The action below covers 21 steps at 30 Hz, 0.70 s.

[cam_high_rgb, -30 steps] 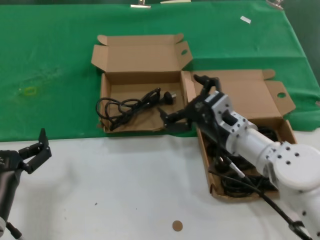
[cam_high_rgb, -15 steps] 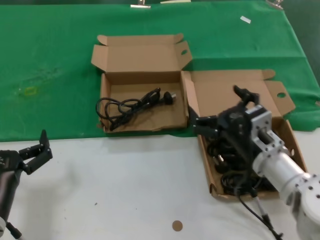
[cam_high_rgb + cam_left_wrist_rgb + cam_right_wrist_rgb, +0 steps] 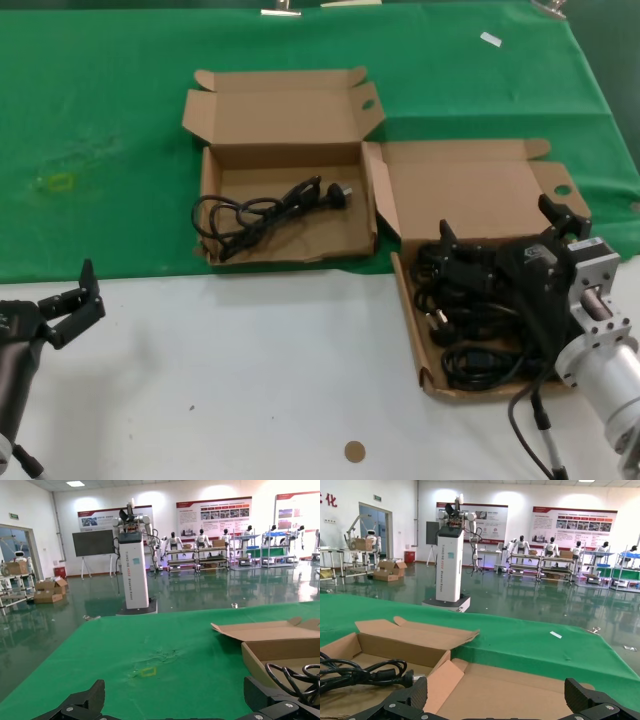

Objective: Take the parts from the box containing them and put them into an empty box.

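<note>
The longer cardboard box (image 3: pixel 406 300) lies at the right with several black power cords (image 3: pixel 470 305) piled in its tray. The wider cardboard box (image 3: pixel 366 215) lies to its left and holds one coiled black cord (image 3: pixel 262 214). My right gripper (image 3: pixel 500 228) hangs open and empty over the far end of the longer box's tray, above the cords. In the right wrist view its open fingers (image 3: pixel 496 690) face that box's raised lid (image 3: pixel 520 692), with the wider box's cord (image 3: pixel 365 672) to one side. My left gripper (image 3: pixel 68 297) is parked open and empty at the near left.
The wider box rests on a green cloth (image 3: pixel 100 150) that covers the far half of the table, with white tabletop (image 3: pixel 250 370) in front. A small brown disc (image 3: pixel 354 451) lies on the white surface. The left wrist view shows the wider box's wall (image 3: pixel 260 662) beyond the open fingers (image 3: pixel 95 692).
My right arm has swung from the wider box's right edge rightward and back over the longer box, open and empty throughout. The left arm and the cords have not moved.
</note>
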Available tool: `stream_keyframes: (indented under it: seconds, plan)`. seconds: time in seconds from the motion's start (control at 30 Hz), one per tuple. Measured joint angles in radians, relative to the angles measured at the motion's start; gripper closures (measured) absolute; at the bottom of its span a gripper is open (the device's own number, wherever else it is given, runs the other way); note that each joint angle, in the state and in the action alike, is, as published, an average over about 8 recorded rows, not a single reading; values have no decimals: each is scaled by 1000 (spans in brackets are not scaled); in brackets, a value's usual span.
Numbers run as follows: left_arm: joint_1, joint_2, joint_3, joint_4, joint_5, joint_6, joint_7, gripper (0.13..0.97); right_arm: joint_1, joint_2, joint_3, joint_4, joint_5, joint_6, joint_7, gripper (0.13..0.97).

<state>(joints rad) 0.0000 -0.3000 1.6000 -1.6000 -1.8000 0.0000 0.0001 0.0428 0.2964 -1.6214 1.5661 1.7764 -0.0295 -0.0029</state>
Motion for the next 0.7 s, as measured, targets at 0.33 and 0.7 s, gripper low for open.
stream_keyframes:
  seconds: [0.33,0.7]
  plan:
    - [0,0,0,0,0,0,0,132,-3,0,2,3,2,2,0,129]
    - [0,0,0,0,0,0,0,132,-3,0,2,3,2,2,0,129]
